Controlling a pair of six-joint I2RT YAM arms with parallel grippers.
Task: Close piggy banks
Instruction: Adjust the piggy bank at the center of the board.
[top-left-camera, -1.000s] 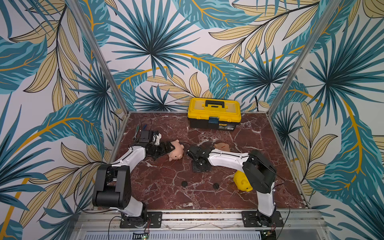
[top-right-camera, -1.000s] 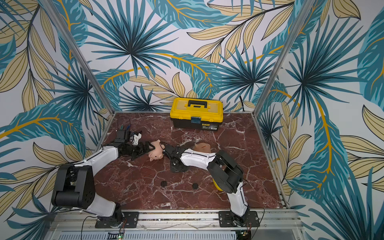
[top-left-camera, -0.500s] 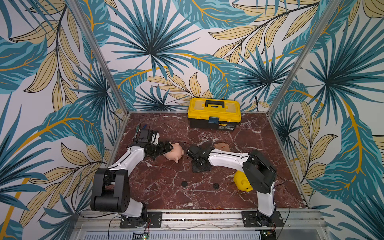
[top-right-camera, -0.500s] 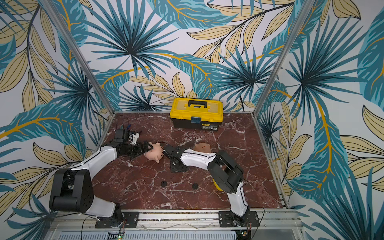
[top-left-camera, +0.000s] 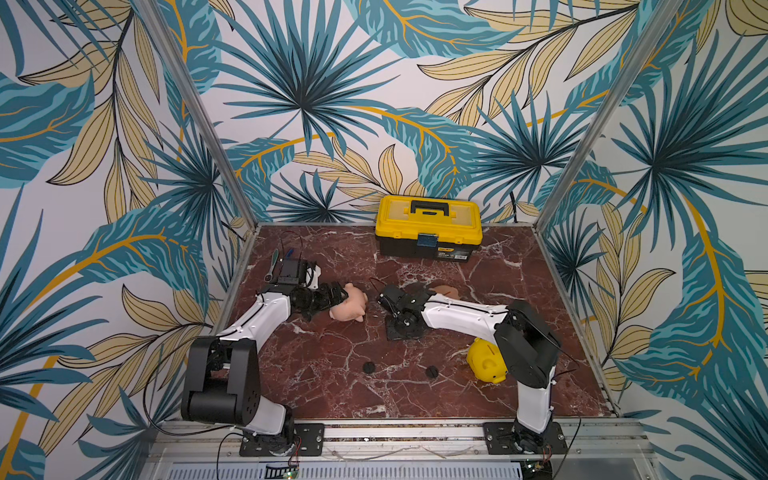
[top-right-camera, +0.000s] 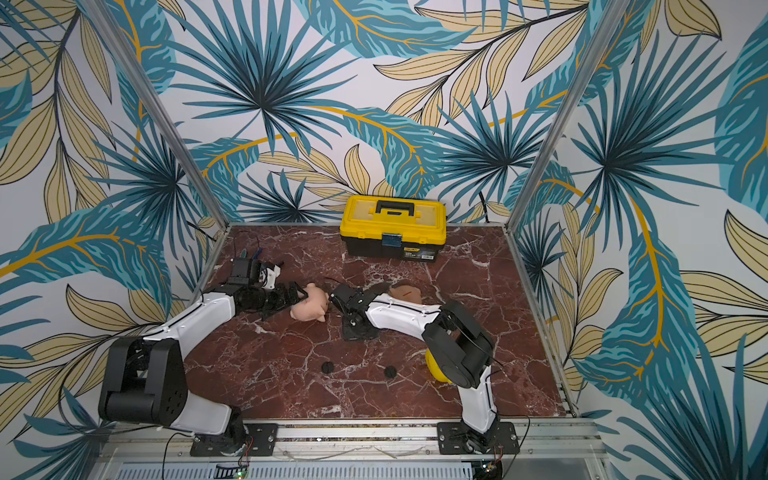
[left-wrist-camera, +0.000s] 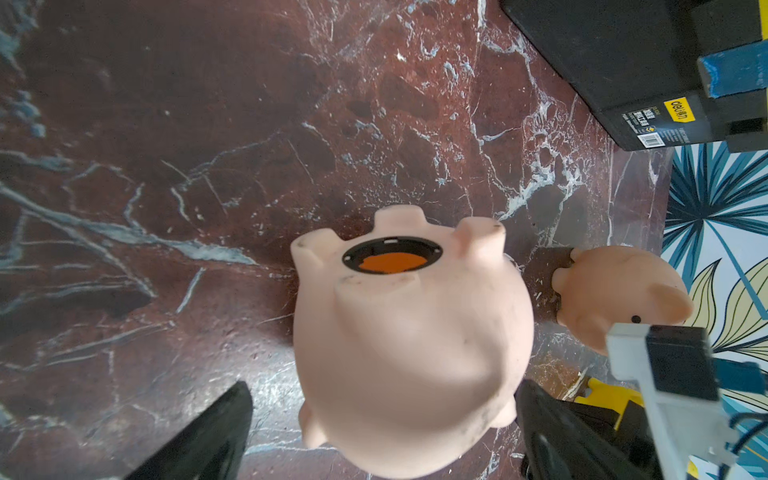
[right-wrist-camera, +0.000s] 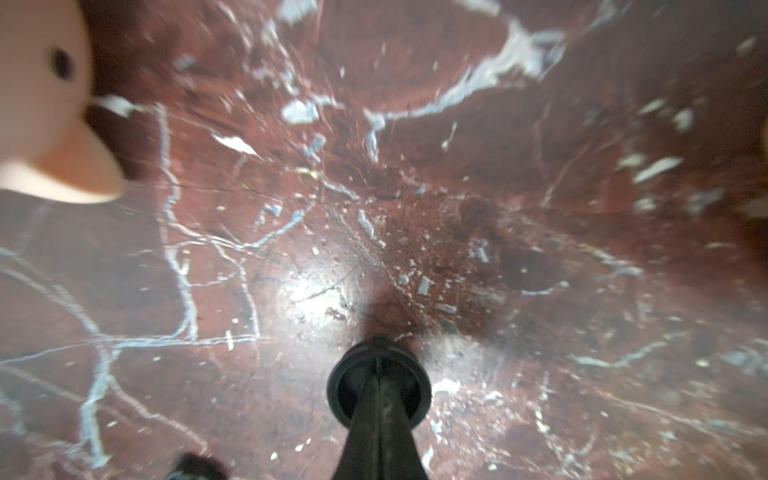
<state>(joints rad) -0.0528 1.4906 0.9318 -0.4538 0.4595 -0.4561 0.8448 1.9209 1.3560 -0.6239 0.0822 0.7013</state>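
- With right hand (right-wrist-camera: 379, 376) clamping together on a black disc (right-wrist-camera: 334, 386) close to the table (top-left-camera: 332, 395), beyond the yellow pig (top-left-camera: 486, 363) lying nearest.
- With left hand (left-wrist-camera: 384, 390) gaping around the pale pink pig (left-wrist-camera: 407, 332), belly hole (left-wrist-camera: 392, 262) showing open.
- Sitting behind the right arm (top-left-camera: 461, 318), peach pig (top-left-camera: 446, 290).

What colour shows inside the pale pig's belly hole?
Orange in the belly hole; left wrist view.
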